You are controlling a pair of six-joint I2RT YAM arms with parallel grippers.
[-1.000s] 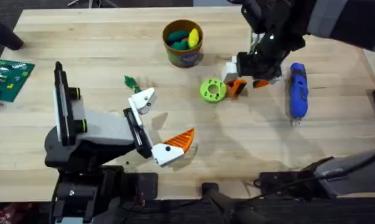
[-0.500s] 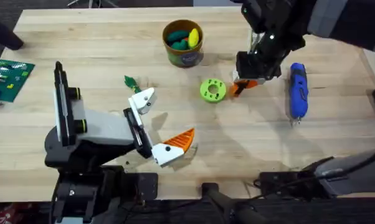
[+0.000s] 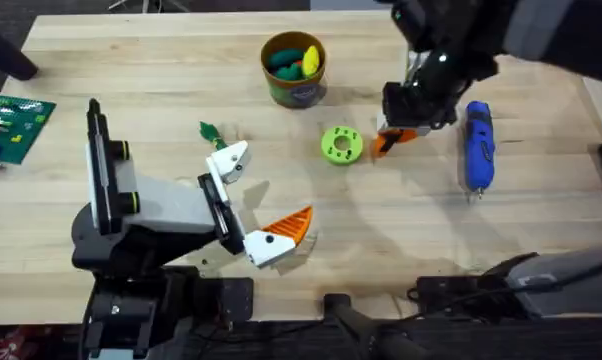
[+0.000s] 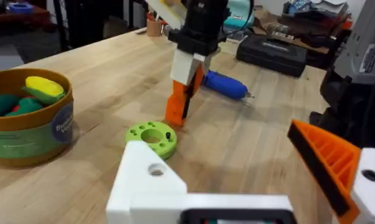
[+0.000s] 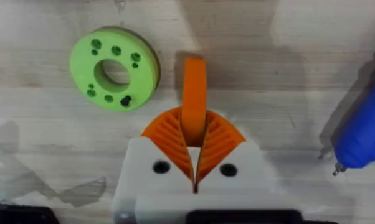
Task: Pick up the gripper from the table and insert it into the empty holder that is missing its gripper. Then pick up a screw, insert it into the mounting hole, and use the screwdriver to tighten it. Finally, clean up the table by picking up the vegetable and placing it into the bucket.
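From overhead, the right gripper (image 3: 396,133) stood just beside the lime-green disc (image 3: 341,144), its jaws closed on the gripper (image 3: 383,142), whose orange finger showed between the disc and the screwdriver (image 3: 478,146). The bucket (image 3: 294,68) sat beyond the disc, near it, with yellow and teal toy pieces inside, and the vegetable (image 3: 208,131) lay well apart from the disc, close to the holder (image 3: 231,160). The left gripper (image 3: 256,205) carried that bare white holder on one side and an orange finger on the other, jaws spread wide with nothing between them. In the left wrist view, the holder (image 4: 151,177) showed its dark hole close to the disc (image 4: 152,137); behind the disc the gripper (image 4: 177,104) hung upright in the right gripper (image 4: 190,71), its tip at the tabletop (image 4: 100,68). In the right wrist view, the ribbed pads (image 5: 220,138) pressed together on the gripper (image 5: 194,99) just beside the disc (image 5: 114,76).
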